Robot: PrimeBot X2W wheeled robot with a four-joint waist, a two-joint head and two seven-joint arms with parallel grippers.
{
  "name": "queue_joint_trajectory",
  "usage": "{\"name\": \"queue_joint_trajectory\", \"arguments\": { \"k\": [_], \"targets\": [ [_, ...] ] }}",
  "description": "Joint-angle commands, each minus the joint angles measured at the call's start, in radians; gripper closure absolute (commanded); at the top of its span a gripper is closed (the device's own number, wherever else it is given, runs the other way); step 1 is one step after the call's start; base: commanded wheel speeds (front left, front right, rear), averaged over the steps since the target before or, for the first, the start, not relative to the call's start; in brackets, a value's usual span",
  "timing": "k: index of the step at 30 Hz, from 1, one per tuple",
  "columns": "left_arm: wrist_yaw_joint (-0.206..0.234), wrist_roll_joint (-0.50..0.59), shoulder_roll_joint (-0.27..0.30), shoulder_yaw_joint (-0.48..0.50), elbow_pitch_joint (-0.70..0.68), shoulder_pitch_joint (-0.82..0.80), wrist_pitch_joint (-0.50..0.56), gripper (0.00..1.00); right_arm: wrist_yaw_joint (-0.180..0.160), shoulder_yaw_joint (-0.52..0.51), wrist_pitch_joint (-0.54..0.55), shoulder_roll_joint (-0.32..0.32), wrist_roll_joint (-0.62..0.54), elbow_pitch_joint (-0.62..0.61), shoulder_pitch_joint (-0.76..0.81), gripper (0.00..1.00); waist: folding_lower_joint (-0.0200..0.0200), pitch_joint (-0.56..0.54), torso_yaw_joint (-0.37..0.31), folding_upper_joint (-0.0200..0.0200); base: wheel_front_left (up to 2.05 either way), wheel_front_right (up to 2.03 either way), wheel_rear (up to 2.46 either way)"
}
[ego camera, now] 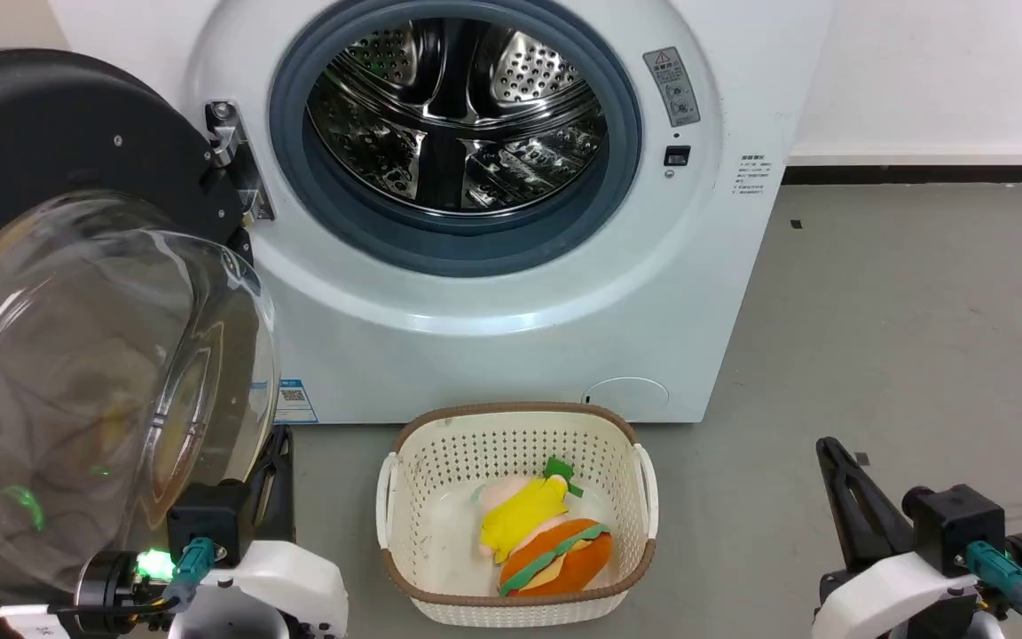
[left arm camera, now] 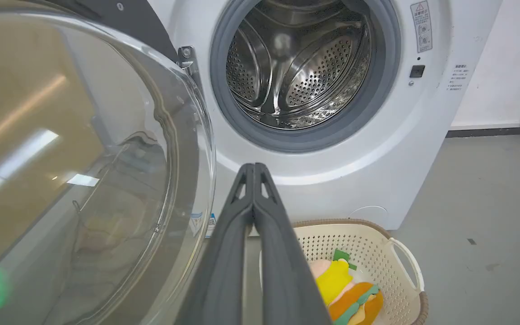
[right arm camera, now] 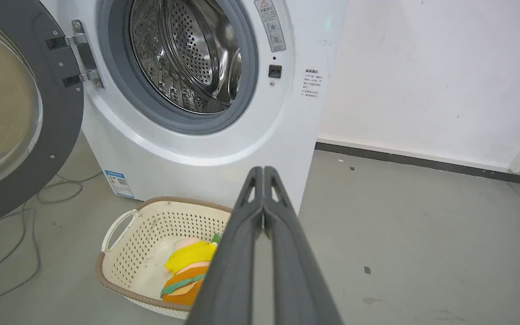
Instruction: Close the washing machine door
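The washing machine door (ego camera: 50, 133) stands swung wide open on its hinge at the left of the white washer (ego camera: 511, 337). Its black ring faces me and its clear glass bowl (ego camera: 94, 382) bulges toward the camera. My left gripper (ego camera: 279, 444) is low at the bowl's right edge, shut and holding nothing. In the left wrist view its fingers (left arm camera: 253, 167) point at the washer front, with the door glass (left arm camera: 84, 158) close on their left. My right gripper (ego camera: 829, 448) is shut and empty at the lower right, far from the door. In the right wrist view the right gripper (right arm camera: 263, 170) points at the washer's right corner.
A cream perforated basket (ego camera: 404, 497) with plush toys (ego camera: 546, 532) sits on the grey floor right in front of the washer, between my arms. The grey rubber ring and steel drum (ego camera: 458, 115) are exposed. Cables (right arm camera: 25, 216) lie under the door. A white wall stands right of the washer.
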Motion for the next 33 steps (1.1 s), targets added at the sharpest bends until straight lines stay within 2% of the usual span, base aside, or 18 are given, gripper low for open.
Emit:
{"name": "queue_joint_trajectory", "arguments": {
  "k": [1,18,19,33],
  "targets": [
    [-0.004,0.003,0.002,0.0,-0.004,0.013,0.0,1.0,0.005,0.0,0.0,0.005,-0.008,0.002,-0.014,1.0,0.0,0.0,0.0,0.0,0.0,0.0,0.0],
    [-0.004,0.003,0.002,0.0,-0.004,0.013,0.0,1.0,0.005,0.0,0.0,0.005,-0.008,0.002,-0.014,1.0,0.0,0.0,0.0,0.0,0.0,0.0,0.0],
    [0.0,0.0,0.0,0.0,0.0,0.0,0.0,0.0,0.0,0.0,0.0,0.0,0.0,0.0,0.0,0.0,0.0,0.0,0.0,0.0,0.0,0.0,0.0],
    [0.03,-0.01,0.0,-0.016,0.003,-0.001,-0.025,0.0,-0.001,-0.011,-0.026,0.0,0.033,-0.016,0.006,0.0,0.0,0.003,0.001,0.0,0.0,0.0,0.0]
  ]
}}
